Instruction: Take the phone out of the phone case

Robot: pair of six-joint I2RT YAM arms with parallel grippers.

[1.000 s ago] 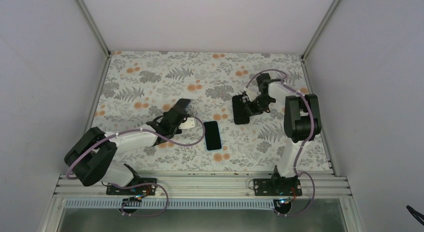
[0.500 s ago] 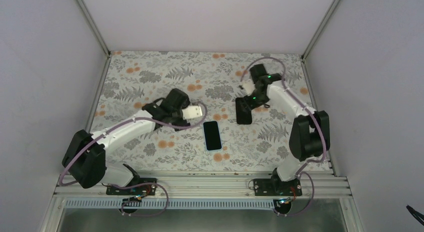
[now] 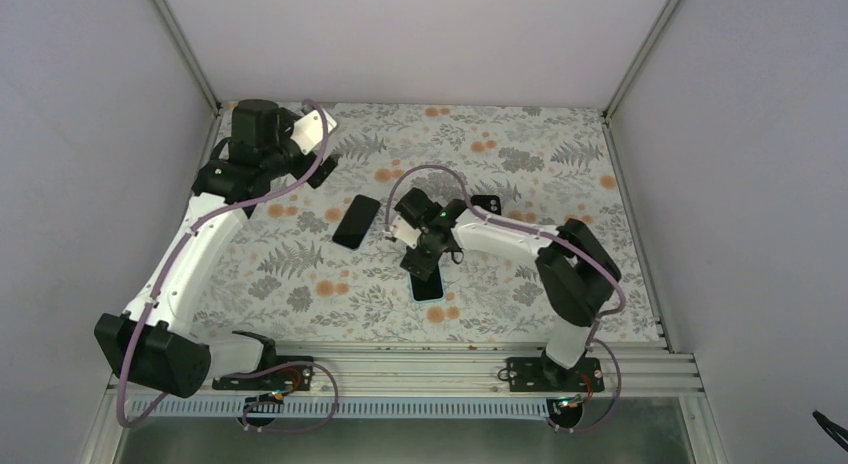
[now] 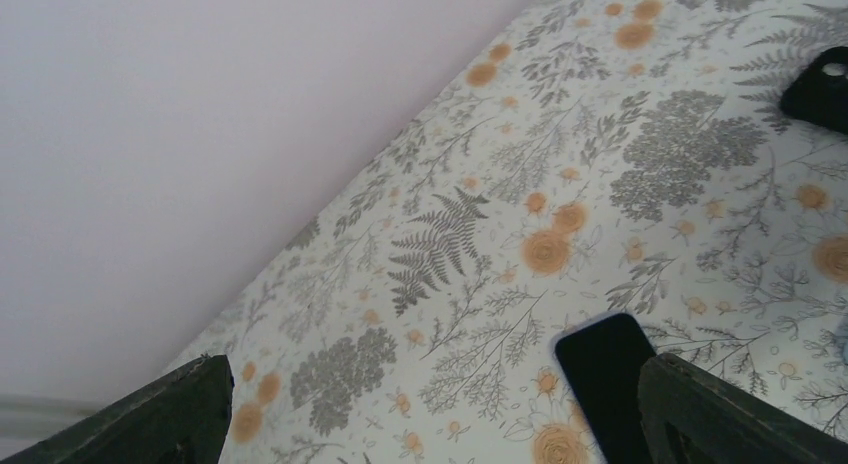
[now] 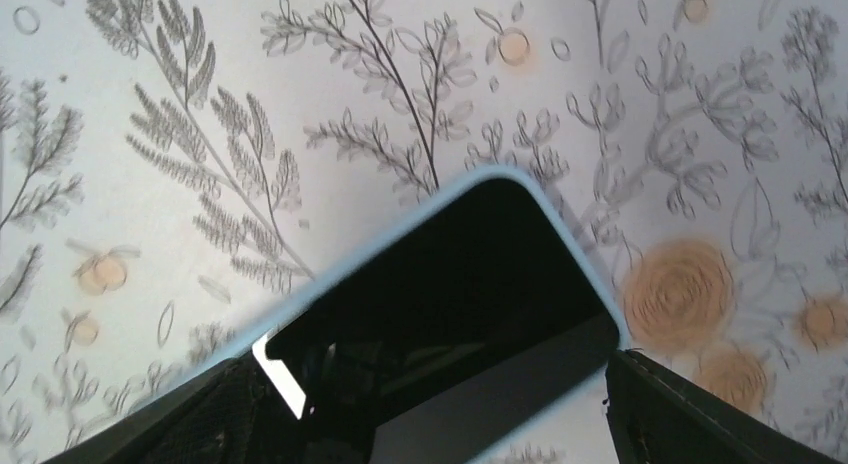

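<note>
A phone in a light-blue case (image 3: 430,287) lies screen up near the table's middle front. My right gripper (image 3: 425,256) hovers over its far end, open. In the right wrist view the cased phone (image 5: 470,284) fills the space ahead, one dark fingertip (image 5: 200,414) on each side of it. A black phone case (image 3: 488,202) lies flat behind the right arm. My left gripper (image 3: 318,154) is up at the far left, open and empty. The left wrist view shows its fingers (image 4: 170,414) wide apart above the cloth.
A second dark phone (image 3: 357,221) lies flat left of centre, showing as a dark phone (image 4: 605,374) by the right finger in the left wrist view. The floral cloth (image 3: 560,164) covers the table. White walls close in the left, back and right sides.
Both grippers have opened. The left arm swung back to the far left corner. The right arm let go of the black case and came across over the blue-cased phone.
</note>
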